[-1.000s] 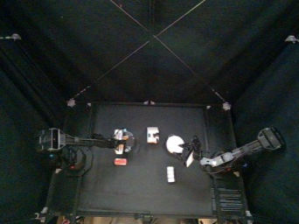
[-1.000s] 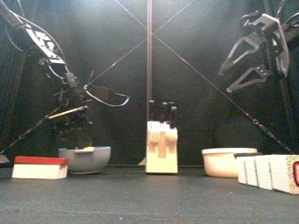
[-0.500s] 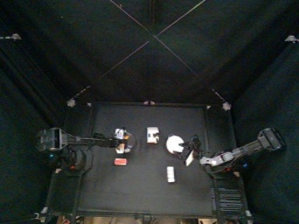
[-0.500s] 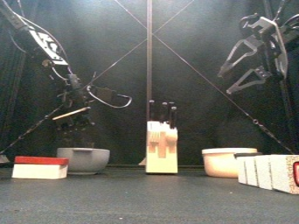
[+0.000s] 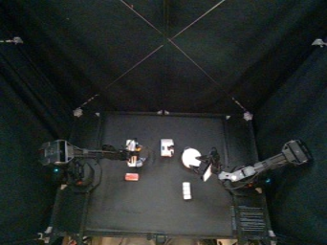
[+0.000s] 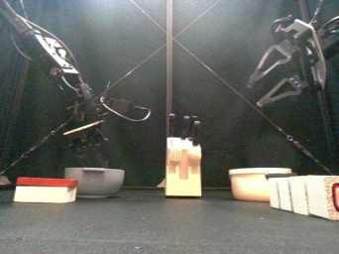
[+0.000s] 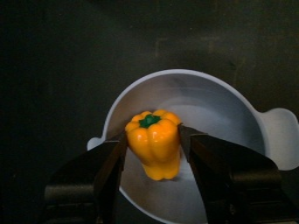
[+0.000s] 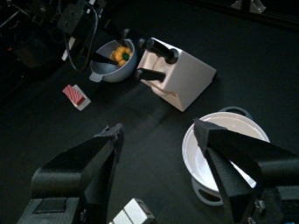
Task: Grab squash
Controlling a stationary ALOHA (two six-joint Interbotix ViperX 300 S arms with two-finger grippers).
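No squash shows; the only vegetable is a yellow-orange one with a green stem (image 7: 155,144), shaped like a bell pepper. My left gripper (image 7: 156,145) is shut on it, one jaw on each side, and the vegetable is down inside a grey bowl (image 7: 222,105). In the front view the left gripper (image 6: 86,139) hangs over that bowl (image 6: 95,180) at the left. The right wrist view shows the vegetable (image 8: 121,57) at the bowl (image 8: 105,73). My right gripper (image 8: 158,131) is open and empty, high above the table's right side (image 6: 284,74).
A pale knife block (image 6: 183,169) stands mid-table. A white bowl (image 6: 259,183) sits to its right, near the right arm. A red box (image 6: 46,189) lies at the front left, and white boxes (image 6: 307,193) at the front right.
My left gripper is still at about the same height; the yellow that showed at the grey bowl's rim in the front view is gone. The right arm has not moved.
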